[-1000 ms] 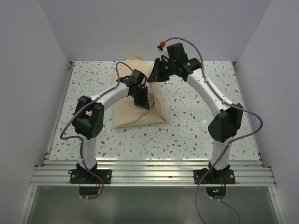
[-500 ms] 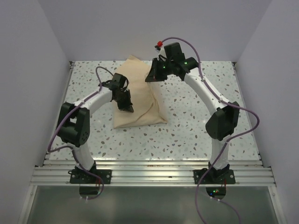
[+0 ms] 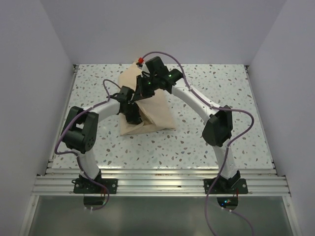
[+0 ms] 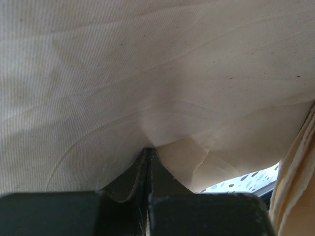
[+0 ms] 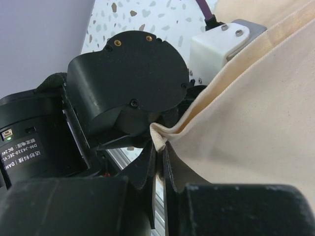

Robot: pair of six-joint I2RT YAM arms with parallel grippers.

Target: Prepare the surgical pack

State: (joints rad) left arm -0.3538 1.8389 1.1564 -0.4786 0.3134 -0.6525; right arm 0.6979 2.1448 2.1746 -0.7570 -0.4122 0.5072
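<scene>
pinching a hemmed edge of the tan cloth bundle, the right end effector is clenched on that fabric and holds it raised over the bundle's far part, seemingly to draw a flap across as a wrapping fold. the left end effector is clenched shut, tips pressed into the cloth, apparently pinning the bundle against sliding; whether it has caught any fabric i cannot tell. the bundle lies on the speckled worktop, left of centre toward the far side. its far corner reaches the back edge; open worktop lies right and near, while the two wrists crowd close together.
</scene>
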